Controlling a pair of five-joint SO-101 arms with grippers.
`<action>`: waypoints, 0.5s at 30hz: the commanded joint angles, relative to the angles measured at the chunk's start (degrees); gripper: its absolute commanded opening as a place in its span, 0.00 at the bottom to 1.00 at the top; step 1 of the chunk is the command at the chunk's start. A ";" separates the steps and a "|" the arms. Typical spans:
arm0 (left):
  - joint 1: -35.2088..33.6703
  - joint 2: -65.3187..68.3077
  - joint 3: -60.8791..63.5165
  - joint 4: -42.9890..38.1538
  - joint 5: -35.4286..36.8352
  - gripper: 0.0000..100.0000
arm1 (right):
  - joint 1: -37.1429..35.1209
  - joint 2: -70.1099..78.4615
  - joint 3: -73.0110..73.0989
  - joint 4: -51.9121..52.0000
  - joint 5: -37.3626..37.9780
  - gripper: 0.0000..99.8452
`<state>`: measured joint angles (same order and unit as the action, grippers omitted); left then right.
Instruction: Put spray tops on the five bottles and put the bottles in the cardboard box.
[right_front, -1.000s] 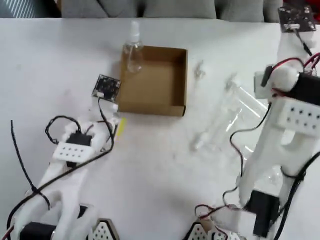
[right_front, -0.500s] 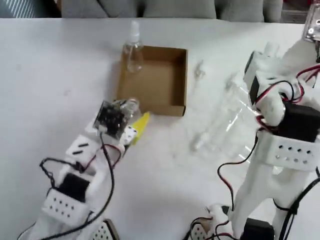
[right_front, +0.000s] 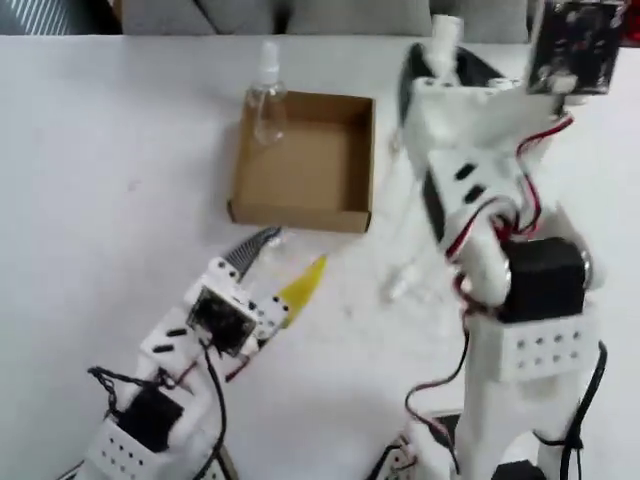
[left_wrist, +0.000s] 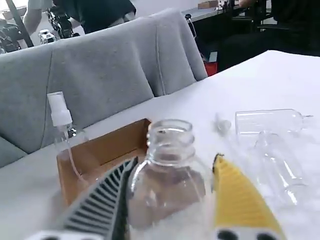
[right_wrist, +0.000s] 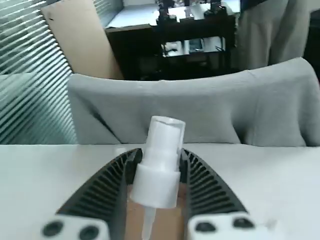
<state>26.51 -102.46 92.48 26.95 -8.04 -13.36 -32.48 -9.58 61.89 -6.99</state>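
My left gripper (left_wrist: 175, 161) is shut on a clear bottle (left_wrist: 169, 180) with an open neck, held upright between the black and yellow fingers. In the high view that gripper (right_front: 298, 247) hovers just in front of the cardboard box (right_front: 300, 215). My right gripper (right_wrist: 160, 152) is shut on a white spray top (right_wrist: 161, 160), nozzle up and tube hanging down. From above, it (right_front: 445, 60) sits high over the table to the right of the box, with the spray top (right_front: 445, 30) sticking out. One capped bottle (right_front: 267, 95) stands at the box's far left corner.
Clear uncapped bottles (left_wrist: 270, 120) lie on the table right of the box, partly hidden under the right arm (right_front: 500, 250) in the high view. A small loose spray top (left_wrist: 221, 124) lies near them. A grey sofa back (left_wrist: 110, 65) runs behind the table.
The left gripper drew back from the box's front wall toward the near edge with the bottle. The right arm swung left and toward the back, bringing the spray top beside the box.
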 joint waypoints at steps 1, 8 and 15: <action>0.92 -2.07 0.09 -1.41 0.70 0.02 | -4.09 -1.89 2.73 -3.91 -0.62 0.02; 0.48 -2.07 0.79 -1.05 0.70 0.02 | -6.46 -7.87 20.92 -30.02 -0.53 0.02; 0.48 -2.07 0.79 -1.05 0.70 0.02 | -8.40 -15.60 38.07 -47.69 -0.79 0.02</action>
<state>26.86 -103.34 94.24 26.95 -8.04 -21.27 -44.88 25.23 21.36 -6.99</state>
